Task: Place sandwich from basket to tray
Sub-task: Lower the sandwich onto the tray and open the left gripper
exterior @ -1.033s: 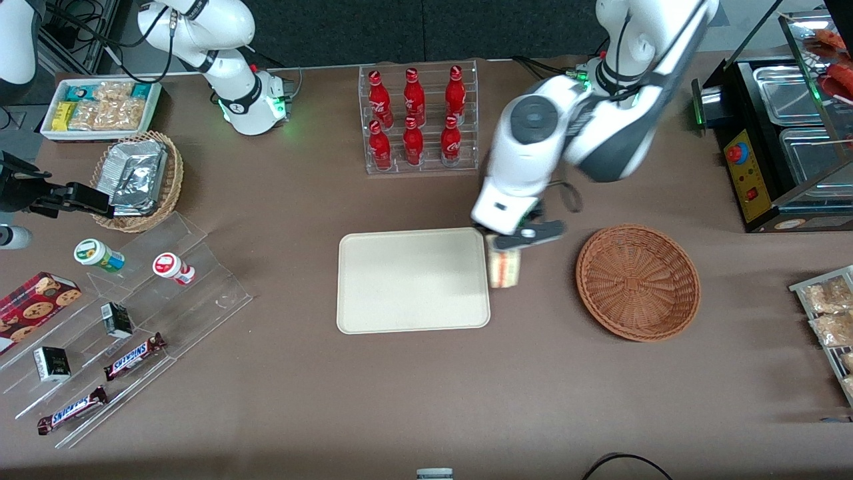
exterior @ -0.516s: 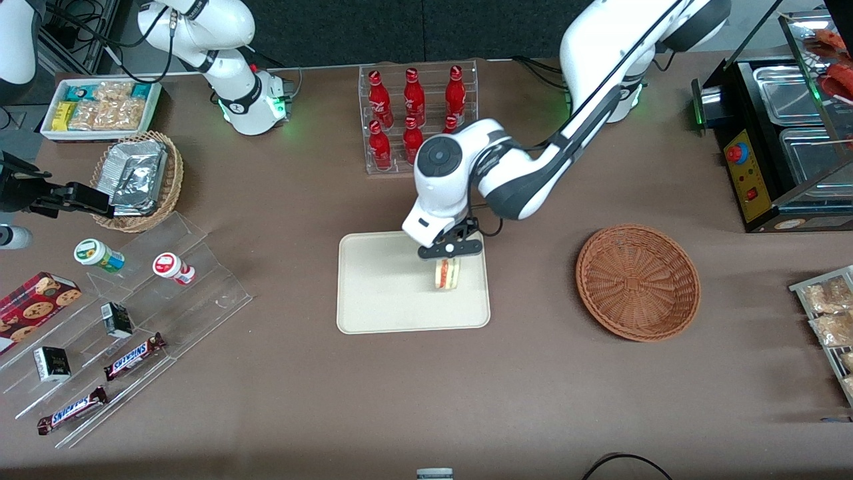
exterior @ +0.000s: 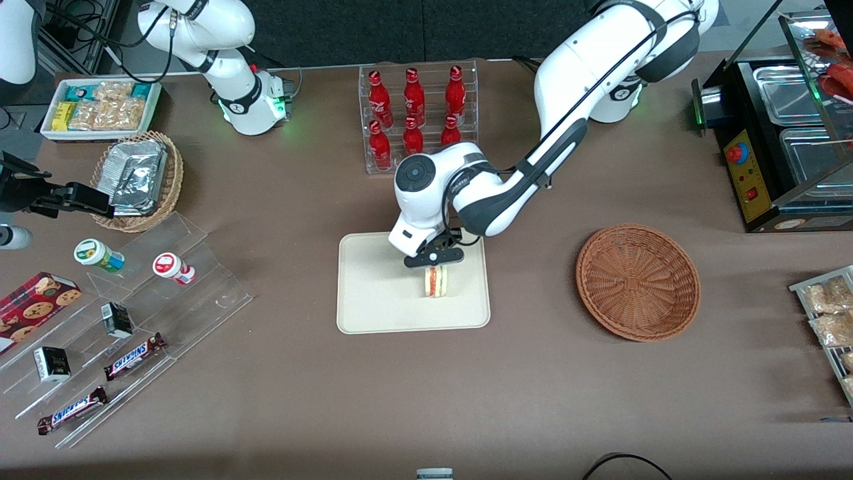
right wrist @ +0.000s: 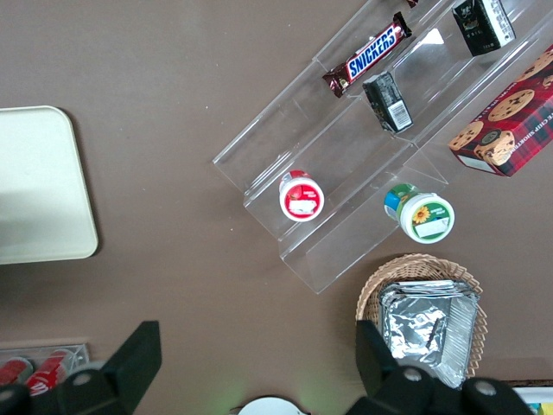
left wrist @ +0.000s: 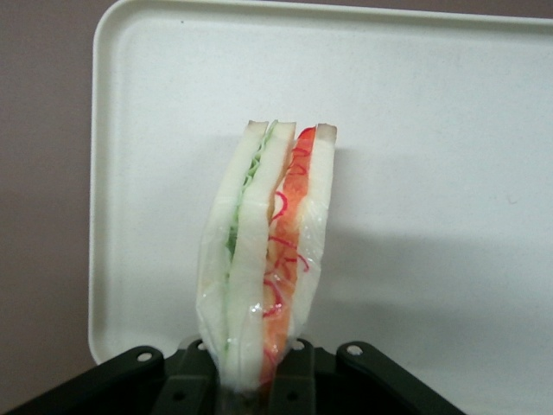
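The sandwich (left wrist: pixel 266 259) (plastic-wrapped white bread, green and red-orange filling) stands on edge over the tray (exterior: pixel 373 293), its end clamped between the narrowly closed pincer (exterior: pixel 434 265) fingers.

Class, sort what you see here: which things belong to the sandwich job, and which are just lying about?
Job: sandwich, held by the gripper over the tray; reddish-brown basket, with nothing in it.

Lying about: red bottles, foil-packet basket, Snickers bars, cookie box.
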You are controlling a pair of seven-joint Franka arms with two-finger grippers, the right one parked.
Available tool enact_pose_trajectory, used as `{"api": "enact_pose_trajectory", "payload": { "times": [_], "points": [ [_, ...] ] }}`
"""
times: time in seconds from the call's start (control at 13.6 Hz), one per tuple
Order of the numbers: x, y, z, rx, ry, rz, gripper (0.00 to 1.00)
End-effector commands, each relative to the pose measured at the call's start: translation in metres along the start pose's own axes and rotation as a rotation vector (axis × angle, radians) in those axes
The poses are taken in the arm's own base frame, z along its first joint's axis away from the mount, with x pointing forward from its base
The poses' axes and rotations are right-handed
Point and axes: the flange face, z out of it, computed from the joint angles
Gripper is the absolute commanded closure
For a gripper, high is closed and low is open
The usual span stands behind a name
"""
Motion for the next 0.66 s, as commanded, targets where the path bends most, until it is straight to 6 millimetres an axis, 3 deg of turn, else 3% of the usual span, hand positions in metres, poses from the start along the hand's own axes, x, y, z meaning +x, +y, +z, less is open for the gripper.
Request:
{"api": "enact_pose_trajectory", "payload": {
  "times": [0.0, 0.37, 0.44, 0.52, 0.59],
  "points": [
    [0.012, 0.012, 0.001, -0.018, 0.017, -0.031, 0.98],
    [0.008, 0.016, 0.024, 0.007, 0.053, -0.033, 0.92],
    [0.007, 0.016, 0.025, 0.009, 0.05, -0.033, 0.8],
    [0.007, 0.016, 0.024, 0.008, 0.049, -0.031, 0.33],
    [0.009, 0.015, 0.022, 0.008, 0.053, -0.032, 0.01]
  ]
}}
